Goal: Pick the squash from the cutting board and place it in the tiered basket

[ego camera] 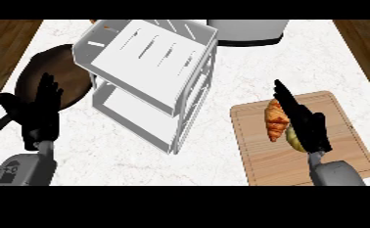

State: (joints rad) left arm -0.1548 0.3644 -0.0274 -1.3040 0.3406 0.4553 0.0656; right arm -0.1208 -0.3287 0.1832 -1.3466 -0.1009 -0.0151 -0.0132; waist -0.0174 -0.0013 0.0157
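At the lower right, the squash [294, 138] shows only as a pale yellow-green sliver on the cutting board [274, 166], just beside a browned croissant [274, 119]. The right hand [307, 124] covers most of it, fingers straight and unclenched. The left hand [41, 112] rests open at the left edge. The white tiered basket [155, 51] stands upper centre.

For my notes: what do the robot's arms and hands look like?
Both forearms are grey and rounded. The left forearm carries a small dark marking, and the right forearm shows none. Each ends in a black hand with slim fingers: left hand, right hand.
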